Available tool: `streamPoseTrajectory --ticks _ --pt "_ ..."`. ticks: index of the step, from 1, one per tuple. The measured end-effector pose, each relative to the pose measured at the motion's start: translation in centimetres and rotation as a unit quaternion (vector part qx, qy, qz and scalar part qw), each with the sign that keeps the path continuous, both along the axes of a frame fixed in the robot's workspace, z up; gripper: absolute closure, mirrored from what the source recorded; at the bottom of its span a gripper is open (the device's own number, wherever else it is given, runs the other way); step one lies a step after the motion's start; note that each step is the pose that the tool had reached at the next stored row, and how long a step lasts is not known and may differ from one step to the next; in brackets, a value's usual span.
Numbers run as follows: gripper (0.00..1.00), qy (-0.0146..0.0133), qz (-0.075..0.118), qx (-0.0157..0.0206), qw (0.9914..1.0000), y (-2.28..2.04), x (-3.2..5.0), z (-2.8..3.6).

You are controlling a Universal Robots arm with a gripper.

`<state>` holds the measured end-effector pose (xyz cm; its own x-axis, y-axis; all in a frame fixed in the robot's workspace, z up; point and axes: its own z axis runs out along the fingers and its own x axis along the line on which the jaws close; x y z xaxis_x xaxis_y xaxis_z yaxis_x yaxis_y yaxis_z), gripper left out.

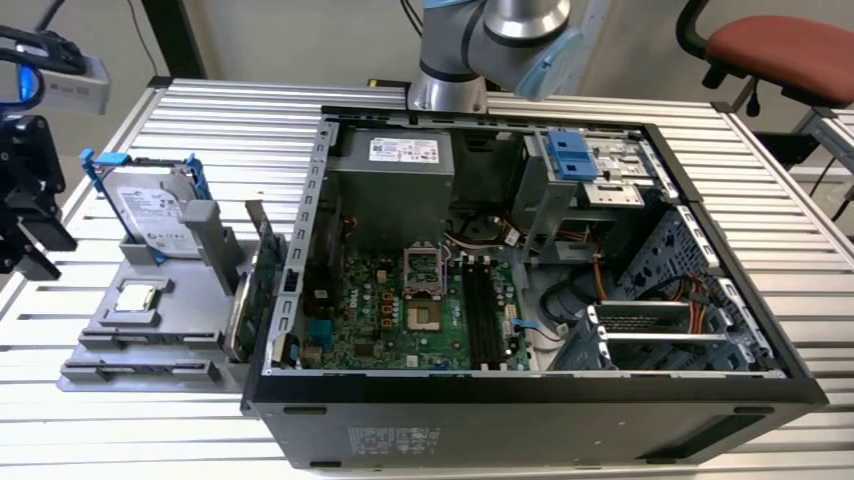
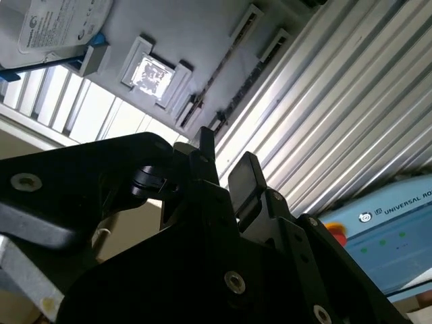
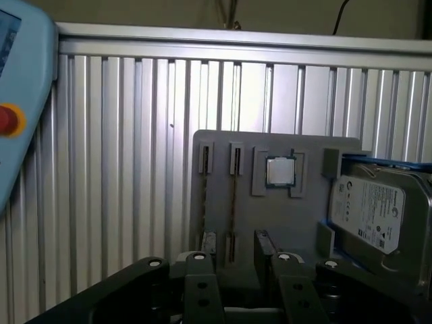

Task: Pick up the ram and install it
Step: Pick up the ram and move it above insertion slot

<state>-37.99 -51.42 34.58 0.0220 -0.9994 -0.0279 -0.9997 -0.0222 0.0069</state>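
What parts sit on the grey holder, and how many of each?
Hard drive: 1
Chip: 1
Ram: 2
Green card: 1
Total: 5

My black two-fingered pincer (image 2: 226,163) sits in the foreground, fingers apart with nothing between them. Behind it a grey plastic tray (image 2: 202,40) lies on the ribbed aluminium table (image 2: 324,101), carrying a square silver processor chip (image 2: 150,73)
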Motion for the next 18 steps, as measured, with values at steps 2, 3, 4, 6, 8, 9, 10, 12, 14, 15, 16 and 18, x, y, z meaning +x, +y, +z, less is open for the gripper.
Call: streamPoseTrajectory --ticks 2,3,4,6,8,9,10,12,14,15,16,18 --pt "0.00 0.0000 -0.001 0.0000 1.00000 0.00 0.00 -0.25" --pt "0.00 -0.0001 -0.001 0.0000 1.00000 0.00 0.00 -0.32" --pt "0.00 -0.0004 -0.002 0.0000 1.00000 0.00 0.00 -0.36" --pt "0.00 -0.0006 -0.003 0.0000 1.00000 0.00 0.00 -0.47" --pt "0.00 -0.0006 -0.003 0.0000 0.99999 0.00 0.00 -0.61" --pt "0.00 -0.0006 -0.004 0.0001 0.99999 0.00 0.00 -0.72" --pt "0.00 -0.0006 -0.004 0.0001 0.99999 0.00 0.00 -0.84" --pt "0.00 -0.0007 -0.005 0.0001 0.99999 0.00 0.00 -1.14" --pt "0.00 -0.0006 -0.005 0.0000 0.99999 0.00 0.00 -1.45" --pt "0.00 -0.0006 -0.005 0.0000 0.99998 0.00 0.00 -1.62" --pt "0.00 -0.0006 -0.006 0.0000 0.99998 0.00 0.00 -1.78" --pt "0.00 -0.0007 -0.006 0.0001 0.99998 0.00 0.00 -2.11"
